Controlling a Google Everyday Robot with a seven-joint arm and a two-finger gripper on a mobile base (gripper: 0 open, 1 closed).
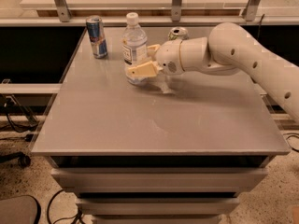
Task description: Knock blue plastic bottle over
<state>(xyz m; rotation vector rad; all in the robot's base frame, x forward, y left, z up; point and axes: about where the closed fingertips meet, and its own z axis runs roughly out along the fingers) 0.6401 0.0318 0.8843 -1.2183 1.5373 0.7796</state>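
The blue plastic bottle (133, 38), clear with a white cap and a white-and-blue label, stands upright at the back of the grey table (159, 120), left of centre. My gripper (139, 60) comes in from the right on the white arm (224, 50) and is right at the bottle's lower half. Its fingers are apart: one tan finger (142, 70) lies across the front of the bottle's lower part, and the other shows just right of the bottle. The bottle's bottom shows just below the front finger.
A slim blue-silver can (96, 36) stands at the back left of the table. A green-white soda can (178, 33) stands behind the gripper's wrist. A railing with metal posts (176, 1) runs behind the table. Drawers sit under the tabletop.
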